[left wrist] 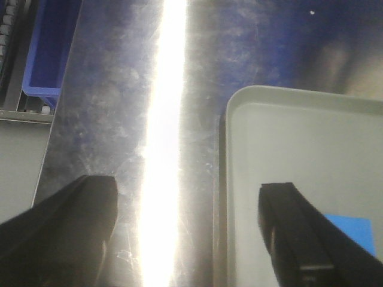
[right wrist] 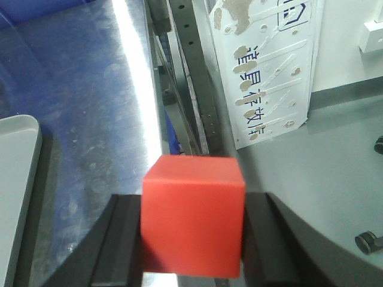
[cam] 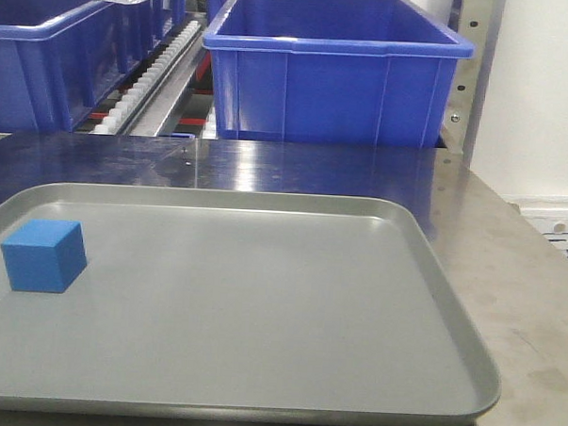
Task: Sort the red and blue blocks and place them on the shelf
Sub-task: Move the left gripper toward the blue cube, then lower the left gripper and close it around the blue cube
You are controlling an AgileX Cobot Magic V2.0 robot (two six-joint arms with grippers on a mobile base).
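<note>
The right fingers [right wrist: 122,239] clamp the red block [right wrist: 192,215] between them, over the table's [right wrist: 90,89] edge. The blue block [cam: 44,254] sits on the tray [cam: 432,276] near its left rim. The left fingers [left wrist: 72,227] are spread wide and hold nothing, above the table and the tray's rim. Blue crates [cam: 332,83] stand on the shelf [cam: 163,71] behind.

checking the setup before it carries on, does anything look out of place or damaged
Only wear: the white printed panel in the right wrist view has its coating flaked off in patches. Otherwise tidy: the blue block sits flat on the grey tray, and the right claw holds the red block squarely.
</note>
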